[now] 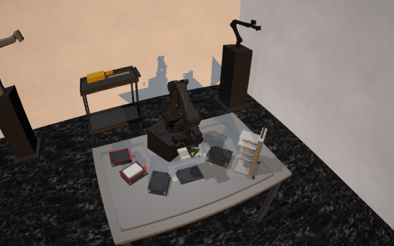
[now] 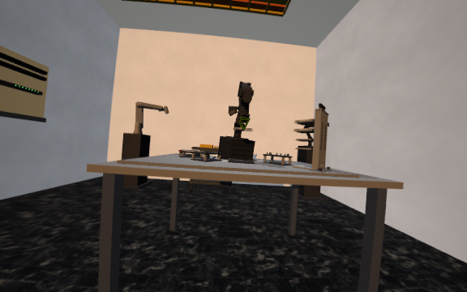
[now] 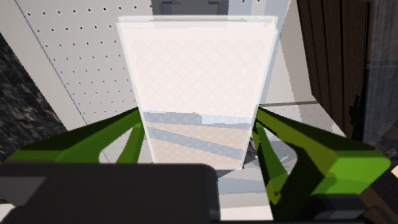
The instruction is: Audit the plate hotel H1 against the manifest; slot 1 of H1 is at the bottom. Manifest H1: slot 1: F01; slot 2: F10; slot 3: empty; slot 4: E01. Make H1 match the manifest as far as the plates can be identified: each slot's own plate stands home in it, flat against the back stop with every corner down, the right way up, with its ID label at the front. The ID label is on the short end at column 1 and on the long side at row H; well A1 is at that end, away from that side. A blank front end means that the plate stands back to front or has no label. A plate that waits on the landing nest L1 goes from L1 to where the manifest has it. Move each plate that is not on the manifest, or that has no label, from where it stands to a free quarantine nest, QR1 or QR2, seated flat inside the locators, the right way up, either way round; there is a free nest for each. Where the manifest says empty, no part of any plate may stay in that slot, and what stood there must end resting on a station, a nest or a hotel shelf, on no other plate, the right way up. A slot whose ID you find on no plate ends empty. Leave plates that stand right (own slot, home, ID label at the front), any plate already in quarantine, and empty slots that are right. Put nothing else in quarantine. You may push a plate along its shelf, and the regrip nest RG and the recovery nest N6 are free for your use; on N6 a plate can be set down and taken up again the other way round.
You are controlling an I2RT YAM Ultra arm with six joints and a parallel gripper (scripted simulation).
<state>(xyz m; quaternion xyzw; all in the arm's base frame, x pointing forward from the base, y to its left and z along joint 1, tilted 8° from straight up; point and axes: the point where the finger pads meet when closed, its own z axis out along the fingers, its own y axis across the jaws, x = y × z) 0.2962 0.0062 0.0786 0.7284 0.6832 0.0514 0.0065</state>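
Note:
My gripper (image 1: 193,152) (image 2: 243,123) (image 3: 198,111) with green fingers is shut on a white, translucent well plate (image 1: 184,152) (image 2: 243,130) (image 3: 200,75), gripping its long sides. It holds the plate level, above the table (image 1: 217,195) and just in front of the arm's dark base block (image 1: 161,143). In the wrist view the plate's far end shows faint well circles. The plate hotel H1 (image 1: 252,150) (image 2: 320,138) stands at the table's right side, well apart from the gripper. I cannot tell which of its pale shelves (image 2: 304,130) hold plates.
Two red-edged quarantine nests sit at the left: one (image 1: 120,156) is bare, the other (image 1: 133,171) holds a white plate. Three dark nests (image 1: 159,182) (image 1: 189,174) (image 1: 219,154) lie between them and the hotel. The nearest one lies just right of the gripper.

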